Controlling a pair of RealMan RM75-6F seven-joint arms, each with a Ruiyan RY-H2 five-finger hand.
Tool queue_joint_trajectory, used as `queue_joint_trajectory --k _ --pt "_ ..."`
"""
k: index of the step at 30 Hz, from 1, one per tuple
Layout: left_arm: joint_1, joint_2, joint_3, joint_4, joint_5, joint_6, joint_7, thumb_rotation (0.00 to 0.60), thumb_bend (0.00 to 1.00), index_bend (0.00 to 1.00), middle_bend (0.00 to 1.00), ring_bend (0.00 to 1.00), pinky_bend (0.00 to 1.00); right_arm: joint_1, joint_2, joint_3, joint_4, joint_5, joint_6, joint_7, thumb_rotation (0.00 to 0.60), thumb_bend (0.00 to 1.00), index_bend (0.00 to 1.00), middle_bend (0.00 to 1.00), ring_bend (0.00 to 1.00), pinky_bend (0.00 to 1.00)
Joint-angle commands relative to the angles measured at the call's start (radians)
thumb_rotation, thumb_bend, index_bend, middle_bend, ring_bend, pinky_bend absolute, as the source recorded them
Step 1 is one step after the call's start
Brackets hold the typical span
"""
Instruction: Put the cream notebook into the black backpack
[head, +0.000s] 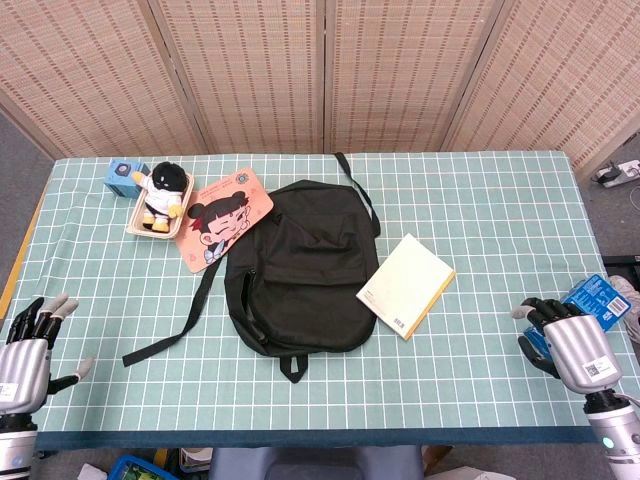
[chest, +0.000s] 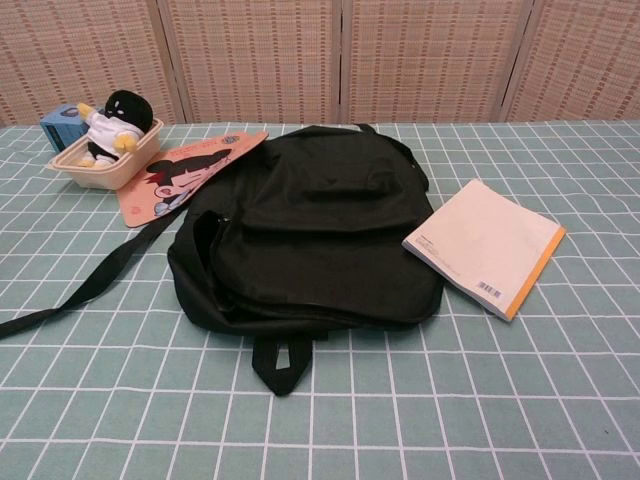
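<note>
The black backpack (head: 300, 265) (chest: 305, 235) lies flat in the middle of the green gridded table, its long strap (head: 185, 320) trailing toward the front left. Just to its right lies the cream notebook (head: 407, 285) (chest: 485, 248), closed, with an orange spine edge. My left hand (head: 30, 345) hovers at the table's front left corner, fingers spread, holding nothing. Far from the notebook, my right hand (head: 565, 335) sits at the front right corner, fingers loosely apart and empty. Neither hand shows in the chest view.
A cartoon-printed pink board (head: 222, 225) lies left of the backpack. Beyond it a beige tray (head: 140, 222) holds a plush doll (head: 160, 192), with a small blue box (head: 122, 176) behind. A blue packet (head: 598, 297) lies on the table's right edge. Folding screens stand behind.
</note>
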Motion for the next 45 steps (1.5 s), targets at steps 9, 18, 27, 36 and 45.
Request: queue_joint_trajectory --k 9,18,27,36,45 --pt "0.013 -0.007 -0.011 0.008 0.007 -0.005 -0.019 0.600 0.22 0.22 0.13 0.01 0.07 0.046 -0.005 0.016 -0.020 -0.009 -0.085 -0.057 0.600 0.28 0.37 0.33 0.34 0.45" --pt "0.039 0.016 -0.011 -0.004 0.023 0.011 -0.060 0.600 0.22 0.22 0.13 0.01 0.07 0.156 -0.087 0.041 0.008 0.004 -0.262 -0.145 0.600 0.11 0.29 0.29 0.28 0.45" --pt "0.057 0.023 -0.012 -0.004 0.030 0.015 -0.075 0.600 0.22 0.22 0.13 0.01 0.07 0.249 -0.263 0.061 0.158 0.032 -0.388 -0.169 0.600 0.09 0.25 0.25 0.22 0.41" --pt "0.065 0.027 -0.017 -0.009 0.032 0.012 -0.071 0.600 0.22 0.22 0.13 0.01 0.07 0.305 -0.405 0.069 0.318 0.051 -0.442 -0.137 0.600 0.09 0.25 0.22 0.20 0.36" --pt "0.067 0.025 -0.023 -0.010 0.026 0.002 -0.069 0.600 0.22 0.22 0.13 0.01 0.07 0.341 -0.492 0.059 0.437 0.043 -0.456 -0.109 0.600 0.09 0.25 0.21 0.18 0.34"
